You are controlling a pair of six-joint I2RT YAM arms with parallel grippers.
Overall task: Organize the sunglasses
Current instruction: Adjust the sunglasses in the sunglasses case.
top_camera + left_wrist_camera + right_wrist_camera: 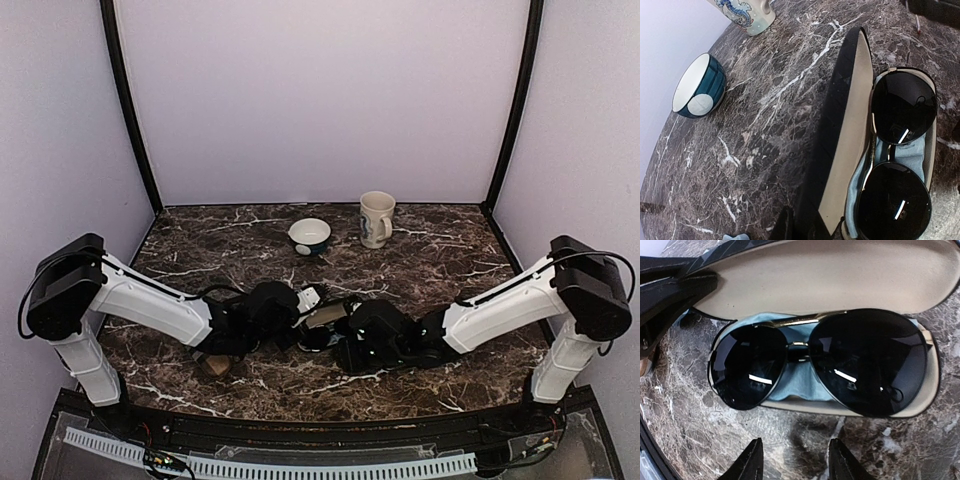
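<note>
1. Right now the fingers [747, 464] of my right gripper [796, 465] stand spread, with nothing between them (only marble shows in the gap). They sit just short of the long rim of the open case [927, 390].
2. On the other side, my left gripper [695, 285] has its fingers pressed almost together. In the right wrist view they look to be pinching one end of the lid [830, 275], though the contact itself is in shadow.
3. The sunglasses [805, 357] lie inside the case's lower half, both dark lenses facing up. Their arms are hidden beneath them.
4. Under the sunglasses is a pale blue cloth [805, 385], showing between and around the lenses.
5. The lid stands open along the far side of the lower half, its cream lining turned towards the sunglasses and its outside dark.
6. From the overhead camera I see both arms reaching inward, so the grippers meet at the near middle of the marble table [440, 250]. They cover most of the case there.
7. Farther back, a blue bowl [699, 86] with a white inside sits near a pale patterned mug [376, 218], both well apart from the case.
</note>
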